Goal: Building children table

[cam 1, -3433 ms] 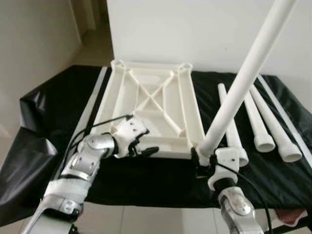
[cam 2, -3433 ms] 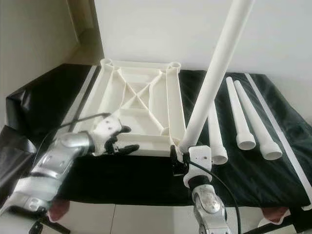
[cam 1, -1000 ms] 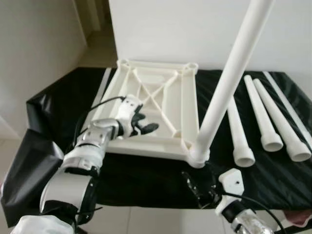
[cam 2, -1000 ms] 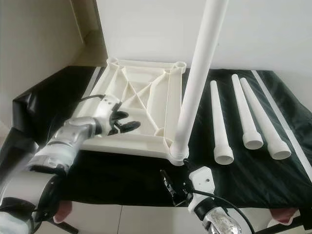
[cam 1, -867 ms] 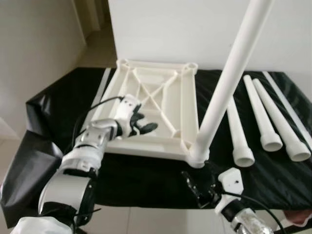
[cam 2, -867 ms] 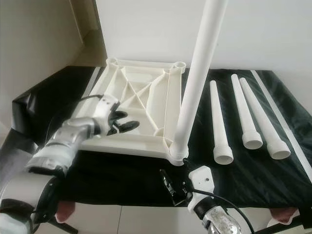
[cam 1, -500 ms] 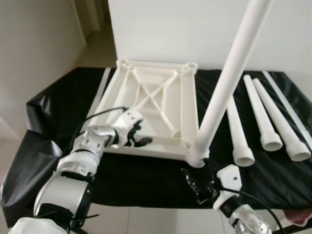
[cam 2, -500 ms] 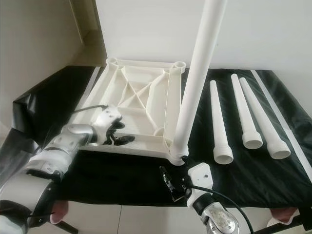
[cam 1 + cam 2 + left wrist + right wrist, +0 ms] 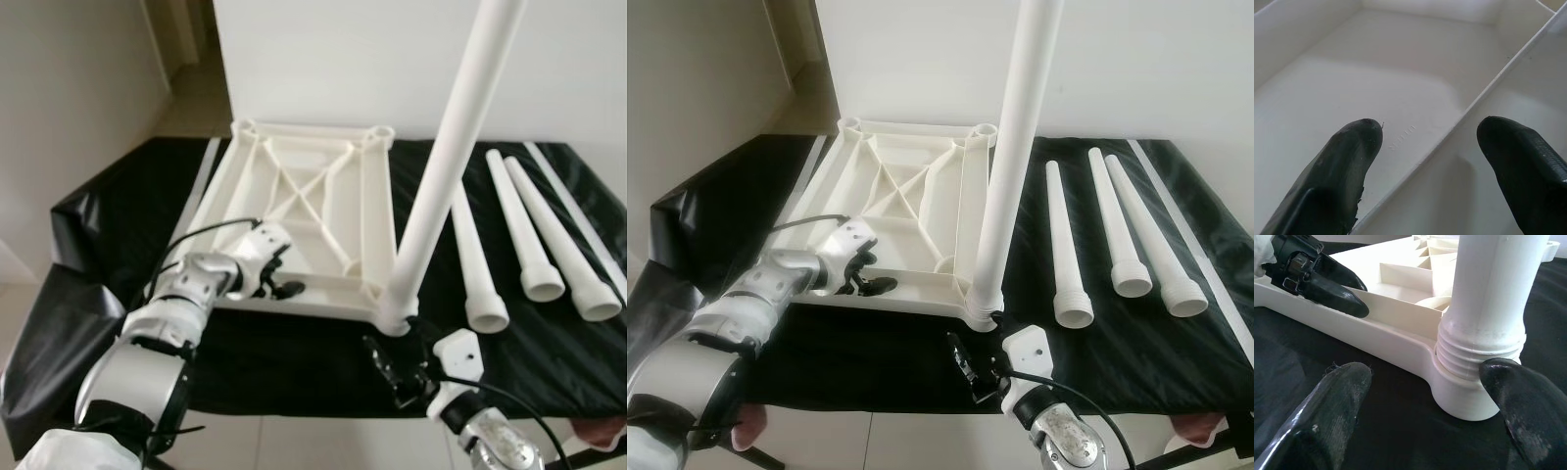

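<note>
upright leg [image 9: 446, 166] top cut off by upper edge

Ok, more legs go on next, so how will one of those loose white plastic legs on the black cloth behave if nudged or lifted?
The nearest loose white tapered plastic leg is round and lies flat on the black cloth, so it would probably roll, likely curving because it tapers. It looks hollow at its open end, so probably light. Smooth plastic may slip in a claw.
</note>
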Tool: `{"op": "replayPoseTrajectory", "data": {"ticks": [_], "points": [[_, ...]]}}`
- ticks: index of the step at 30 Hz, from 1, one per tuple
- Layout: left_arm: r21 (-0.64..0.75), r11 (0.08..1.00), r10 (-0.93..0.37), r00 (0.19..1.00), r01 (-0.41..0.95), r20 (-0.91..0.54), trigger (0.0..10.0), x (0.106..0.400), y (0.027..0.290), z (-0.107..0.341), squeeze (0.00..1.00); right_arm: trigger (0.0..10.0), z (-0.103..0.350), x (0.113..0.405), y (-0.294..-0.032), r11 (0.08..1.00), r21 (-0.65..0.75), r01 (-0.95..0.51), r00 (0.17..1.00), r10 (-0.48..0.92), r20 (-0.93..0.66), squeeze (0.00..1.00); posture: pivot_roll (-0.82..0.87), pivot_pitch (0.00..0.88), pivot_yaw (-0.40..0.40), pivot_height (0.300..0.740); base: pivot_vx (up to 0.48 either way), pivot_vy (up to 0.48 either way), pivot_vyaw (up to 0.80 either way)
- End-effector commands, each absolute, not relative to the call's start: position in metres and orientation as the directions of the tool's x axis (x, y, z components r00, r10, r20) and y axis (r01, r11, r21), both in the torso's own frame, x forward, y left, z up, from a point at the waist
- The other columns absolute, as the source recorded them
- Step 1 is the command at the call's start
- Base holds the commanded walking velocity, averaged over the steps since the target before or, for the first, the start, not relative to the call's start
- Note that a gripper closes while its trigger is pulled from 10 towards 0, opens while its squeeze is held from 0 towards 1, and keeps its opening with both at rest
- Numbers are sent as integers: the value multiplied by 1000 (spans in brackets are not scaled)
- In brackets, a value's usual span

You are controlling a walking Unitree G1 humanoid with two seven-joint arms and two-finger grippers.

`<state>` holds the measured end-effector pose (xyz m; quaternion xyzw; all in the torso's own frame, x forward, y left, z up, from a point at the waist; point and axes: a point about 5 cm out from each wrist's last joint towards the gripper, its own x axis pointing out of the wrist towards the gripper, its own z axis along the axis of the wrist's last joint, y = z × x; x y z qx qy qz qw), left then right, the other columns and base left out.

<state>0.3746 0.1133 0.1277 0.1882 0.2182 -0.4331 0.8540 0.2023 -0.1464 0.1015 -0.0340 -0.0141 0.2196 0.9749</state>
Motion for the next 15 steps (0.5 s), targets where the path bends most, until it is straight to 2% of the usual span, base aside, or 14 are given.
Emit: {"op": "replayPoseTrajectory", "data": {"ticks": [1,4,7,8,12,15], "points": [[102,588,-609,523,802,-596,10000,369,114,110,0,10000,101,205,-146,902,-82,-424,904,426,17,0,-50,0,56,740,0,0,0],[103,610,-590,537,786,-603,10000,369,112,107,0,10000,101,205,-146,902,-86,-423,905,425,17,0,-50,0,56,740,0,0,0],[105,689,-532,599,717,-599,10000,371,112,104,0,10000,101,205,-146,902,-89,-423,905,425,16,0,-52,0,64,740,0,0,0],[105,689,-532,599,717,-599,10000,371,112,104,0,10000,101,205,-146,902,-89,-423,905,425,16,0,-52,0,64,740,0,0,0],[74,815,-460,720,574,-519,10000,378,112,111,0,10000,101,205,-146,906,-93,-414,909,417,18,0,-61,0,70,740,0,0,0],[90,829,-445,748,552,-492,10000,379,108,112,0,10000,101,204,-147,907,-93,-410,910,414,18,0,-62,0,70,740,0,0,0]]}}
